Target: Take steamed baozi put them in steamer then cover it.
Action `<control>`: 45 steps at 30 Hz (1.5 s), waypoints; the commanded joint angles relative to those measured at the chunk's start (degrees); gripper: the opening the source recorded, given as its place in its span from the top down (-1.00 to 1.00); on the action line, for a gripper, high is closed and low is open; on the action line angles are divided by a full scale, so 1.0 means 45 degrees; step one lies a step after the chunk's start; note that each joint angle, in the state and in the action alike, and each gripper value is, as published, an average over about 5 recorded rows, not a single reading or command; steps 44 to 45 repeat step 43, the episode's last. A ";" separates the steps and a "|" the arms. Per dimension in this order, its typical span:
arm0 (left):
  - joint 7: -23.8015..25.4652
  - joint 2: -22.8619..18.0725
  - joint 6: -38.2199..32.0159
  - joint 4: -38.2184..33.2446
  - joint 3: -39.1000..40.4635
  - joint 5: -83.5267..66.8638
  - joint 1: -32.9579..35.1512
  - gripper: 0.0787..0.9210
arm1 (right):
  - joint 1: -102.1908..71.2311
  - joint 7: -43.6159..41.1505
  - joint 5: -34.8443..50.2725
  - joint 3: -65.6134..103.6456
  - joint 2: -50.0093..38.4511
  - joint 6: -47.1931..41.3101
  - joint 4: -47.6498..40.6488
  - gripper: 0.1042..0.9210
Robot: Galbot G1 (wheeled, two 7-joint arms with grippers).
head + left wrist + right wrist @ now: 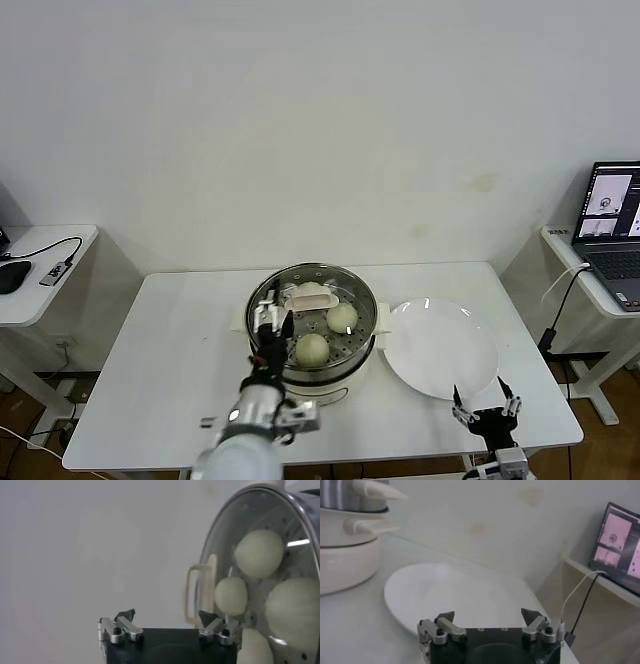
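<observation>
The steel steamer (360,362) stands mid-table on its white base, with the glass cover (352,292) lying on it. The cover's cream bar handle (310,296) faces up. Through the glass I see several off-white baozi (342,318) on the perforated tray. My left gripper (272,325) hovers over the cover's near-left edge, open, holding nothing. In the left wrist view the handle (197,595) is just off one fingertip (206,617), and baozi (259,552) show behind the glass. My right gripper (485,408) stands open and empty by the table's front right edge.
A flat white plate (440,345) lies to the right of the steamer, bare, and also shows in the middle of the right wrist view. A laptop (612,230) sits on a side table at far right. Another side table with cables is at far left.
</observation>
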 commanded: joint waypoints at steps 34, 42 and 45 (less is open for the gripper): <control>-0.4272 -0.0961 -0.9422 0.2019 -0.6599 -1.9607 0.7682 -0.77 | -0.2097 -0.0291 0.3128 -0.2018 -0.1721 0.1077 0.1175 -0.76; -0.3993 -0.0964 -0.9296 0.2050 -0.6606 -1.9343 0.7683 -0.77 | -0.2113 -0.0327 0.3069 -0.2117 -0.1881 0.0961 0.1177 -0.76; -0.3956 -0.0962 -0.9277 0.2053 -0.6586 -1.9287 0.7693 -0.77 | -0.2110 -0.0316 0.3077 -0.2123 -0.1879 0.0964 0.1176 -0.76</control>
